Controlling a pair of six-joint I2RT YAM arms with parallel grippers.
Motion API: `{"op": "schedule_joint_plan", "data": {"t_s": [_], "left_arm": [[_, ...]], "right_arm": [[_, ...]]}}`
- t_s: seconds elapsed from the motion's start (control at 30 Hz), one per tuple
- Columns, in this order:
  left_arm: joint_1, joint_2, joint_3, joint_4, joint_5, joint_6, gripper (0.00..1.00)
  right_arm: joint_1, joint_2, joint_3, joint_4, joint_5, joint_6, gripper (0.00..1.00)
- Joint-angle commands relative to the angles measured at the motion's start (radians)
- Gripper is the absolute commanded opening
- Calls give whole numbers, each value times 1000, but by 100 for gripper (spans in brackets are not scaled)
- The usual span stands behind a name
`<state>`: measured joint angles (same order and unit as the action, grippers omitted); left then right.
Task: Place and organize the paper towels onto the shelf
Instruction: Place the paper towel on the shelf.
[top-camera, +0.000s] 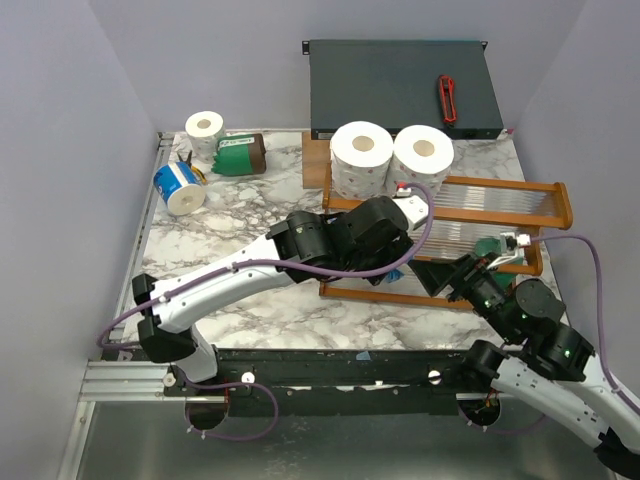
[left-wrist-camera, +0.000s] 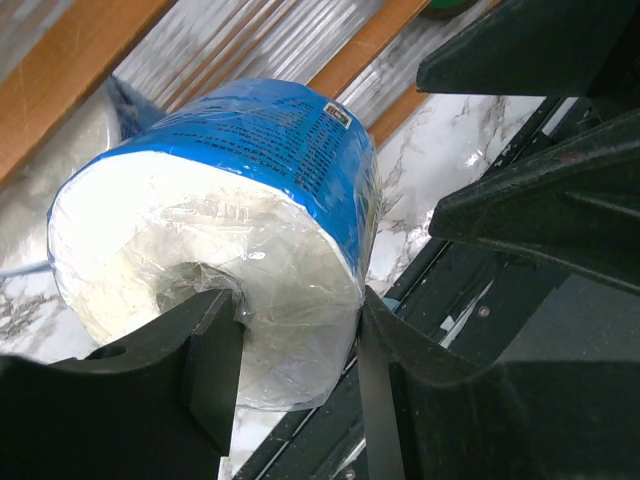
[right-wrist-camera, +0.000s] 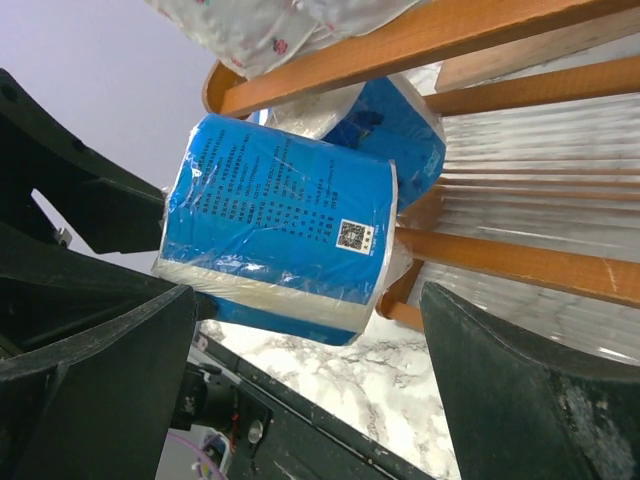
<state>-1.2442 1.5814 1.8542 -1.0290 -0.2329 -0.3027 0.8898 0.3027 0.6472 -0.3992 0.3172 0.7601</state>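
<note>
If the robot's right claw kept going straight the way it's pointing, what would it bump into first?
Most likely the blue-wrapped roll, which the left gripper holds straight ahead of the right gripper, whose fingers are open. The shelf is behind the roll, though depth is hard to judge.

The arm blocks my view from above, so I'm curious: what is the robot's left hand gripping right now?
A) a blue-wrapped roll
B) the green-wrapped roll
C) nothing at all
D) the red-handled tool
A: the left wrist view shows the left hand pinching the end of a blue-wrapped roll, with one finger at its hollow core and the other against its outside.
</note>
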Motion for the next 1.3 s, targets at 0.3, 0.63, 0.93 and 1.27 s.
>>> {"op": "schedule_joint_plan", "data": {"t_s": [0.3,0.63,0.93,1.27], "left_arm": [[-8,156,209,-10,24,89,3],[-8,243,285,-35,-4,121,3],[-8,308,334,-40,-51,150,4],[-6,363,405,-43,-88,182,6]], "right_arm": [[2,-97,-34,-122,230,187,96],[2,-117,-28,-143,241,188,96],[2,-152,-38,-165,264,198,96],[2,-153,-29,-170,275,188,96]]}}
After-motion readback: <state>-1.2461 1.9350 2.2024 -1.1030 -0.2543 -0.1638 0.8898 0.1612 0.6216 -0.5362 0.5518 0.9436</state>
